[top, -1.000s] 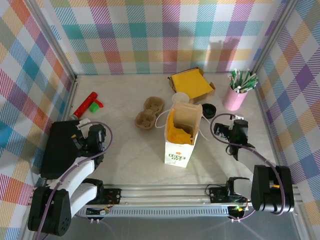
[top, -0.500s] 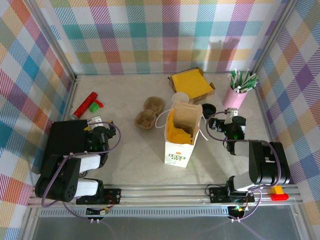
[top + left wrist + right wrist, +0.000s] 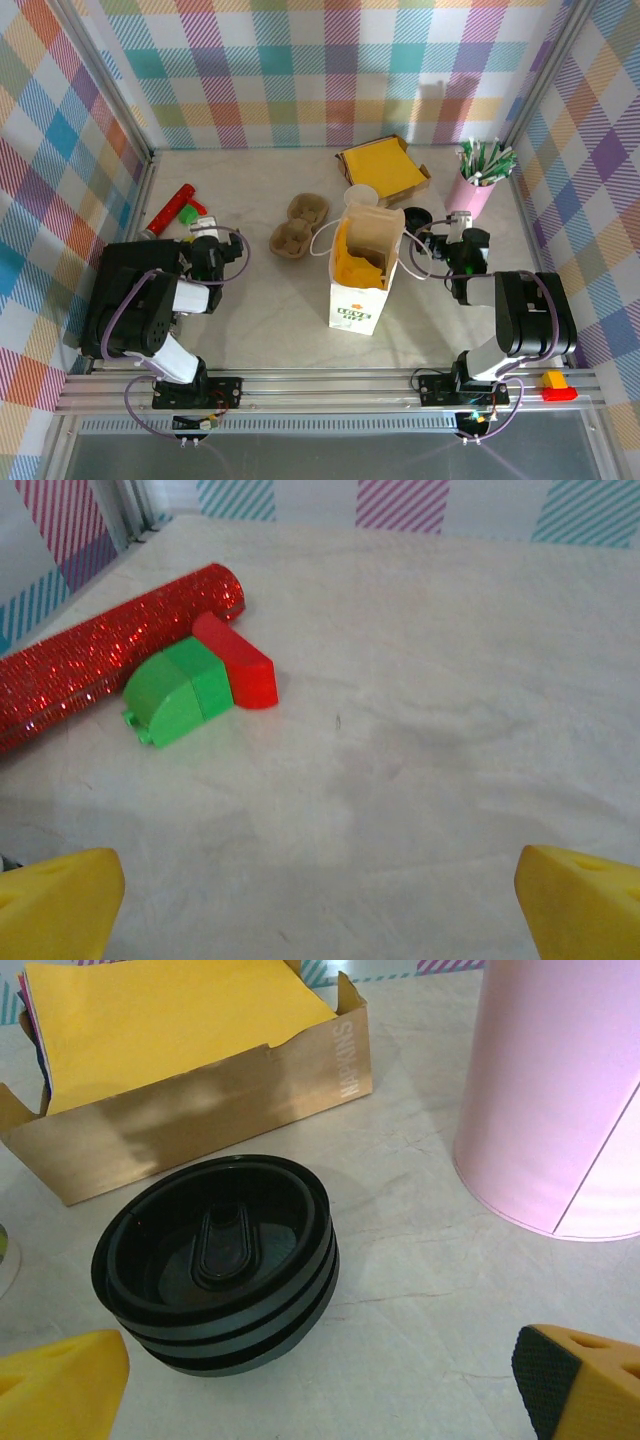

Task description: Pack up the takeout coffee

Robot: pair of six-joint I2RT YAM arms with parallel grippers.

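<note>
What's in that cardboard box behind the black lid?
The box holds a stack of yellow sheets. Anything under them is covered; only pinkish edges peek out at one corner.

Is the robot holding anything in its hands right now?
No. The left gripper and the right gripper are both open and empty; the black lids lie untouched.

The black plastic lids (image 3: 215, 1260) look glossy, the cardboard box (image 3: 200, 1130) matt, the red tube (image 3: 100, 660) glittery

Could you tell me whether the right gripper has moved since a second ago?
Yes: the right gripper has advanced away from the front rail, toward the pink cup.
</note>
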